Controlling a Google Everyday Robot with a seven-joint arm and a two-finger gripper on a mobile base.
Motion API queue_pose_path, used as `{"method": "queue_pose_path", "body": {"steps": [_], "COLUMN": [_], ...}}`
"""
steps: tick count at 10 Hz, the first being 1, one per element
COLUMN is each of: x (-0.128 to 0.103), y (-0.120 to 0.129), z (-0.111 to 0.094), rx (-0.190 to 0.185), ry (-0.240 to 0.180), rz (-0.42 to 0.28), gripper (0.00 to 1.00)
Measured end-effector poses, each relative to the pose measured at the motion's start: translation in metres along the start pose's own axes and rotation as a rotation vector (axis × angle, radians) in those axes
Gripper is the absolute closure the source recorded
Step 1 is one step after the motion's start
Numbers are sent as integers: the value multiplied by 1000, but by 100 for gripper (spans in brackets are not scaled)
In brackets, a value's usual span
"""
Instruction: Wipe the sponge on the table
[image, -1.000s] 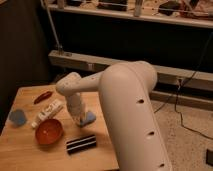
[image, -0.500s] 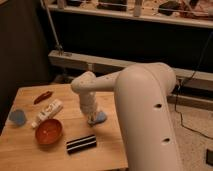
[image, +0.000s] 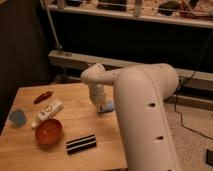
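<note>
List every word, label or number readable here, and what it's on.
No text can be read.
White packet: printed marks, too blurred to read.
Striped block: stripes only, no writing.
Gripper, down by the sponge at the right edge of the table: no label seen.

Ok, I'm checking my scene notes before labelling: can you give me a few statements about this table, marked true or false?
1. The gripper is down at the sponge, near the right edge of the table as seen in the view. True.
2. The orange bowl sits on the sponge. False: it stands apart from it, further left in the view.
3. The striped block lies flat on the table. True.
4. The round blue cup is inside the bowl. False: it stands alone by the table's left edge.
</note>
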Motion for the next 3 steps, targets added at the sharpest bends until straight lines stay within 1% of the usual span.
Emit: {"method": "queue_pose_path", "body": {"steps": [1,2,3], "x": [-14,-23,-37], "y": [5,10,20], "z": [0,0,1], "rx": [3,5,8], "ry": [-11,-15,-19], "rz": [-8,-18,-37], "gripper": [100,100,100]}}
